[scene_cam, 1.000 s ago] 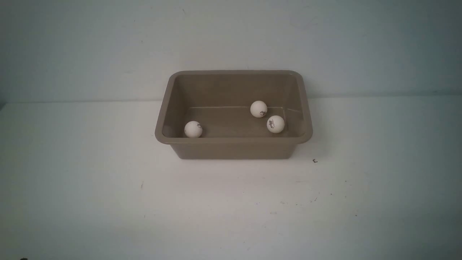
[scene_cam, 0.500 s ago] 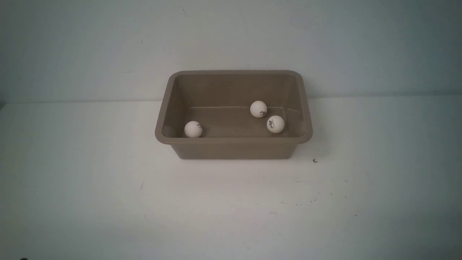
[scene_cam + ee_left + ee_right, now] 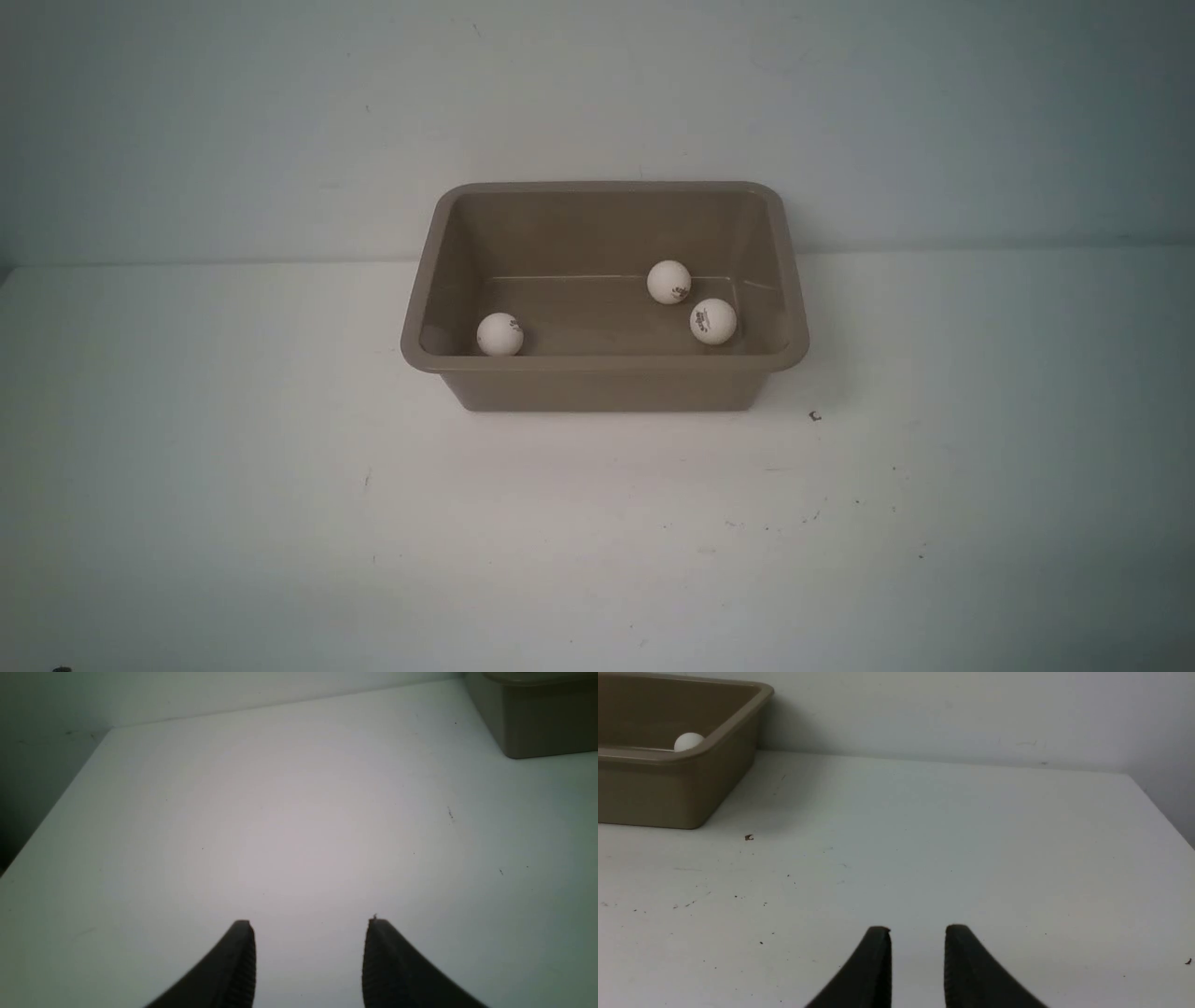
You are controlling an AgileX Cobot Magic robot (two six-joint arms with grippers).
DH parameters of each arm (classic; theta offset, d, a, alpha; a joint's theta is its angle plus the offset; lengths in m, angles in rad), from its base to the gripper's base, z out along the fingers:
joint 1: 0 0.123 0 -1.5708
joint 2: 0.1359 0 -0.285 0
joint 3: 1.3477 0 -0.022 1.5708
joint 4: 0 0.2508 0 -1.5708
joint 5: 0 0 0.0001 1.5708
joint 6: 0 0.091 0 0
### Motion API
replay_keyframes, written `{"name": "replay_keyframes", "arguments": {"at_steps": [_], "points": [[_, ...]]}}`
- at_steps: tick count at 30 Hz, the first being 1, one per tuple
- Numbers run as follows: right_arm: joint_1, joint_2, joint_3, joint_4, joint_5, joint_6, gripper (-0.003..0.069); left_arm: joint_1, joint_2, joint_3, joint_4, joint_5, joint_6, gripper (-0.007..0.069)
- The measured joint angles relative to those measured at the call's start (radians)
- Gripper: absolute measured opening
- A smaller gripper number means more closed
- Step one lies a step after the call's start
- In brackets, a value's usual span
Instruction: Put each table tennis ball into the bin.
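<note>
Across the white table (image 3: 597, 551) I look forward to the pale wall (image 3: 597, 84), and the grey-brown bin (image 3: 607, 392) sits upright near the line where the two meet. Neither gripper shows in my front view, so I rely on the wrist cameras. The left gripper (image 3: 309, 923) has its two fingers standing apart with nothing between them; the right gripper (image 3: 918, 928) also has a gap between its fingertips, a narrower one, and it too is empty.

All the balls I can see are inside the bin: one ball (image 3: 500, 334) toward the left end, by the near side, a second (image 3: 669, 282) farther back on the right, and a third (image 3: 713, 321) just beside it, nearer to me. I can't tell whether those last two touch.

I judge the task finished, or as good as finished, so doing this step well means doing little. I would leave both arms parked, away from the bin, and send no closing or reaching command. Before ending the run I would check all three views for a stray ball on the tabletop. If an arm must move, I would take it slowly and well clear of the rim, since a knock could shift the bin and set the light balls rolling.

Compared with the front view a second ago, bin and balls lie where they did; I find no movement.
</note>
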Motion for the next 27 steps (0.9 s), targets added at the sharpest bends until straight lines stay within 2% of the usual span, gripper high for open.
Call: {"name": "replay_keyframes", "arguments": {"at_steps": [27], "points": [[0.000, 0.000, 0.000, 0.001, 0.000, -0.023, 0.0159, 0.000, 0.000, 0.000, 0.000, 0.000, 0.000, 0.0289]]}}
